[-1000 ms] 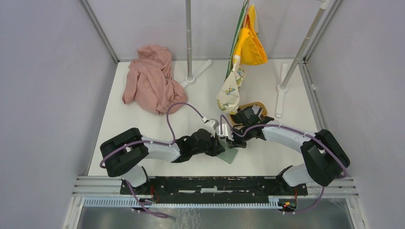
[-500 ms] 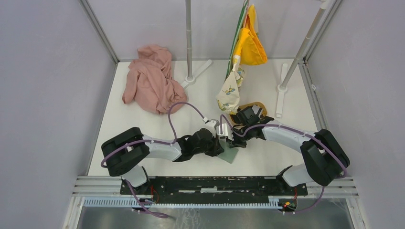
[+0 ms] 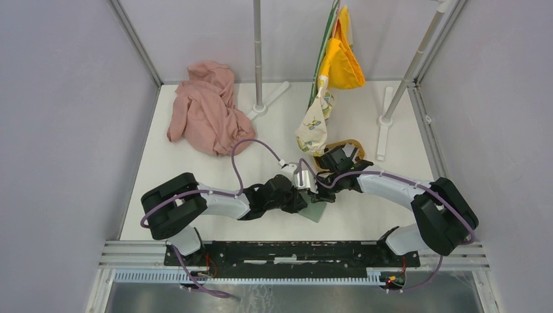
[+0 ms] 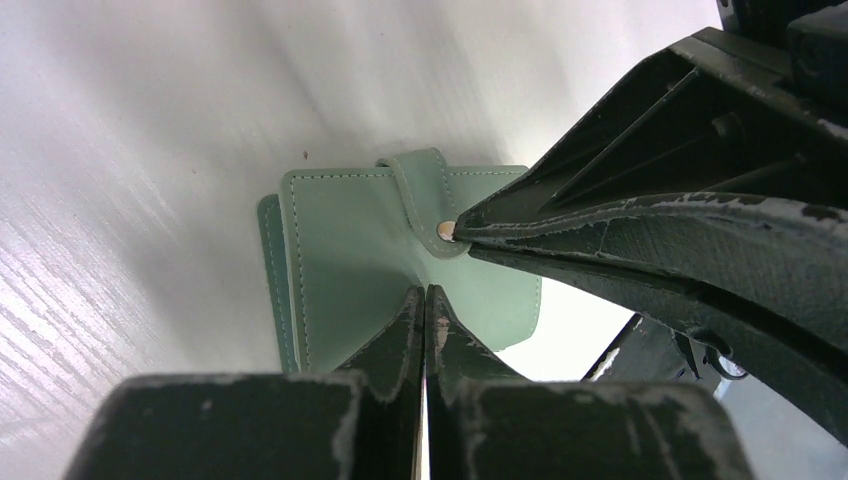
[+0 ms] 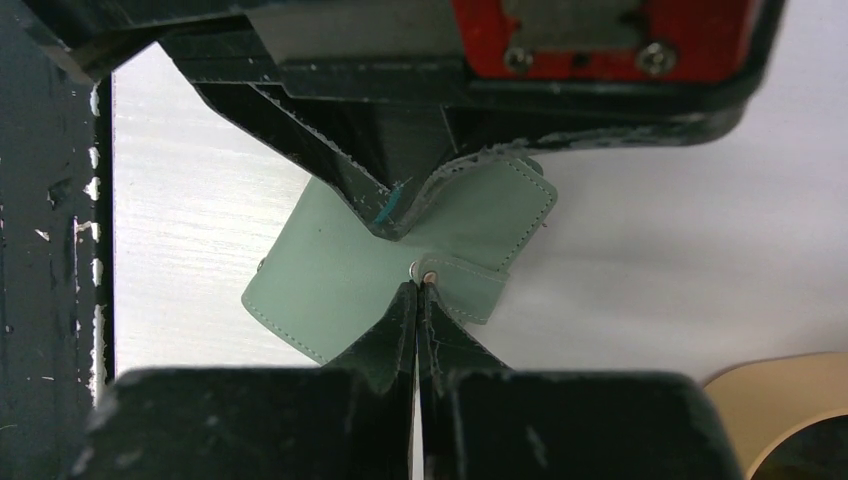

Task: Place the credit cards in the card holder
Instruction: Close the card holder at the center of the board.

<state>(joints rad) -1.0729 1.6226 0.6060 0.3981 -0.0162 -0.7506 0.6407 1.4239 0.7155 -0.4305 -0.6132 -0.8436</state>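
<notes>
The card holder (image 4: 350, 240) is a sage-green wallet lying folded on the white table, its strap snapped over the front; it also shows in the other views (image 3: 315, 212) (image 5: 320, 290). My left gripper (image 4: 425, 292) is shut, its tips on the cover, which lies flat under the fingers (image 5: 400, 200). Opposite it, my right gripper (image 5: 417, 285) is shut with its tips at the strap's metal snap (image 4: 446, 230). From above, the two grippers (image 3: 304, 198) (image 3: 312, 194) meet tip to tip over the card holder. The credit cards are out of view.
A light-wood oval tray (image 3: 352, 145) sits just behind the right arm, its corner (image 5: 790, 395) close by. A pink cloth (image 3: 205, 111) lies at the back left. Two stand poles (image 3: 259, 59) (image 3: 417, 62) and hanging fabrics (image 3: 332, 72) occupy the back.
The left arm has crept slightly to the right. Both grippers stay shut at the card holder.
</notes>
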